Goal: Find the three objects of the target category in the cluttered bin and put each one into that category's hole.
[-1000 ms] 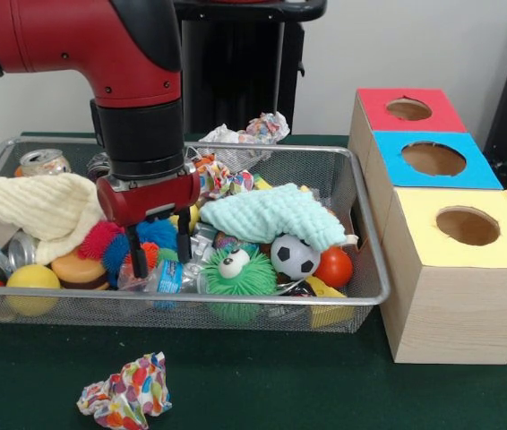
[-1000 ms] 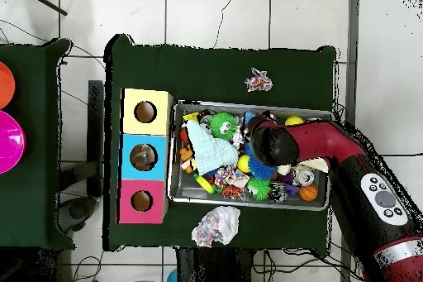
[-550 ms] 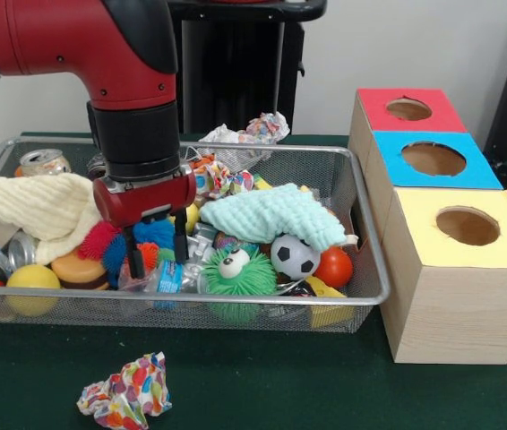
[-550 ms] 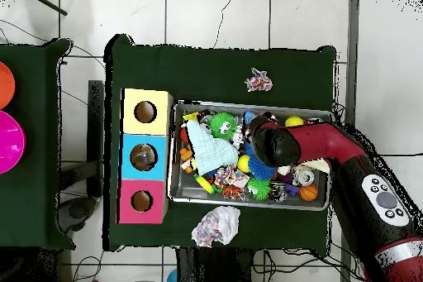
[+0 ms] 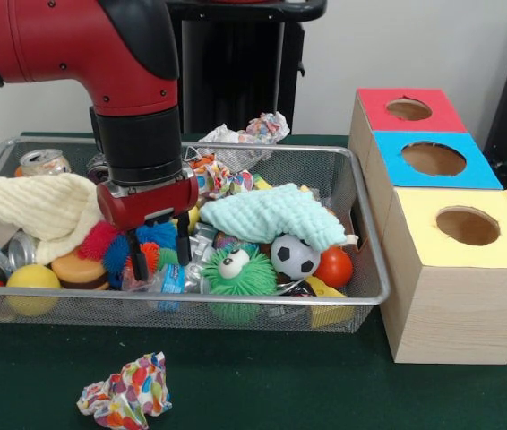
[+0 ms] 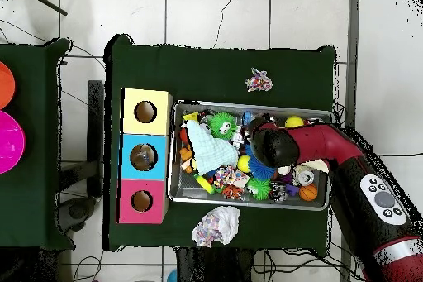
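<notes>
Our black two-fingered gripper (image 5: 158,252) stays low, jaws spread around the red-and-blue spiky rubber ball (image 5: 134,244) at centre-left, grasp imminent.

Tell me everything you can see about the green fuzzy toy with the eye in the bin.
The green fuzzy toy is a round ball covered in soft rubbery-looking spikes, bright green, with one bulging white eye with a dark pupil on top. It lies in the wire mesh bin against the front wall, just right of the gripper. The soccer ball sits close on its right, and the mint cloth lies just behind. From overhead it shows near the bin's edge.
</notes>
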